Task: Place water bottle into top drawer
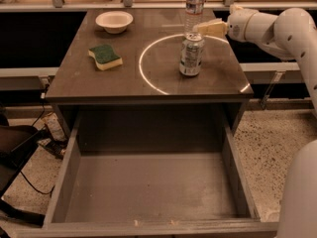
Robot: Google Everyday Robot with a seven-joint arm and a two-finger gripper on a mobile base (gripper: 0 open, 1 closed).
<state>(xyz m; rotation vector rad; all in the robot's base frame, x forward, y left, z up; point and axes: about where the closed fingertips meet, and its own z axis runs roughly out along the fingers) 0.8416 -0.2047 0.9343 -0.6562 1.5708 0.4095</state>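
The water bottle stands upright at the back of the grey tabletop, clear with a white cap and a pale label. Right in front of it stands a silver-green drinks can. My gripper reaches in from the right on a white arm, its tips at the bottle's lower right side, just above the can. The top drawer is pulled wide open below the tabletop and is bare inside.
A white bowl sits at the back left and a green-and-yellow sponge lies left of centre. A bright ring of light marks the tabletop. A speckled floor lies to the right, cables and dark objects to the left.
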